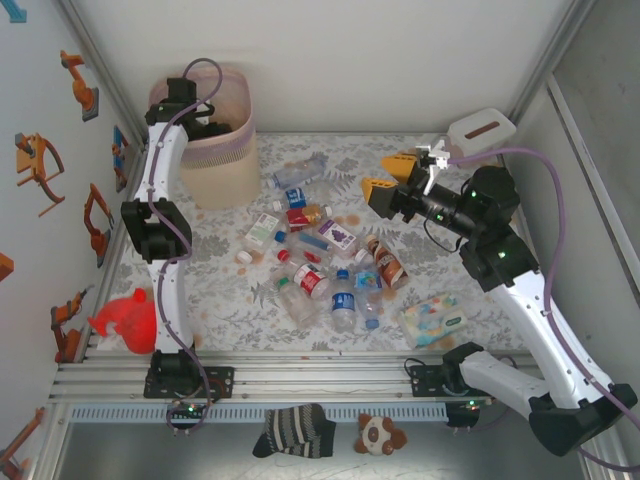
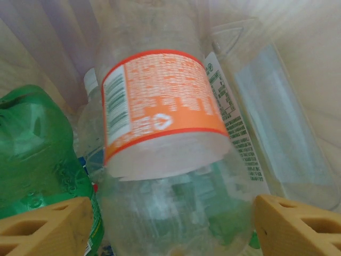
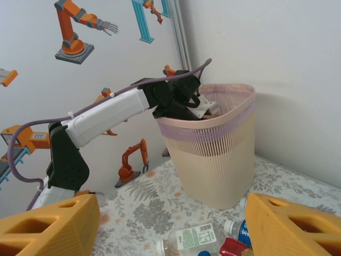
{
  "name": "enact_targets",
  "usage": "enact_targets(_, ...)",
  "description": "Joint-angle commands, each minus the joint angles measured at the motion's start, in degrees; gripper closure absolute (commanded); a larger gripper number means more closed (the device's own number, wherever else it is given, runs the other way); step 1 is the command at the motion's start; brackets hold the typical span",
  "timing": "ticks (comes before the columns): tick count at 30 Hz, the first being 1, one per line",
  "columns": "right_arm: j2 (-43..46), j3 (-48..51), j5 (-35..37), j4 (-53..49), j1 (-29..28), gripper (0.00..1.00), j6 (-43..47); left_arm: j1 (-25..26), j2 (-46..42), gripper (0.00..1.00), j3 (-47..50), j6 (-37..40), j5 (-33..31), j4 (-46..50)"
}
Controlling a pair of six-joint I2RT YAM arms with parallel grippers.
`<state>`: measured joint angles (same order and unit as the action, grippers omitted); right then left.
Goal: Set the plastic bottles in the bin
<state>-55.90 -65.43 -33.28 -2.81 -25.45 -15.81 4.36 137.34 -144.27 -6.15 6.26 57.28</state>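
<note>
Surface (image 1: pixel 240 310): your remaining plastic bottles (image 1: pixel 320 262) lie heaped at its middle. The right end effector (image 1: pixel 392 175), spread and empty above them, could scatter them.

Bin (image 1: pixel 228 178): the left end effector (image 2: pixel 173 202) is spread over an orange-labelled bottle (image 2: pixel 160 106). A careless lift may snag the rim.

The left arm (image 1: pixel 158 200) is reaching far forward along the left side, its elbow bending midway and its wrist tipping downward; the left gripper (image 2: pixel 170 229) is pointing down with its yellow fingers (image 2: pixel 42 229) standing wide apart. The right arm (image 1: pixel 520 290) is leaning forward and inward, holding the right gripper (image 1: pixel 386 176) aloft and turned leftward, its jaws gaping and empty
</note>
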Motion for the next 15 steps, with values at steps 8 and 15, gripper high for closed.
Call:
enact_targets(8,1.05,-1.01,1.07,0.31,-0.48,0.28,0.19,-0.49,-4.92,0.15,-2.45,-0.88,1.30,-1.02)
enact_targets(15,1.54,-1.01,1.70,-0.09,-0.48,0.29,0.41,-0.44,-8.57,0.13,-2.42,-1.36,2.24,-1.44)
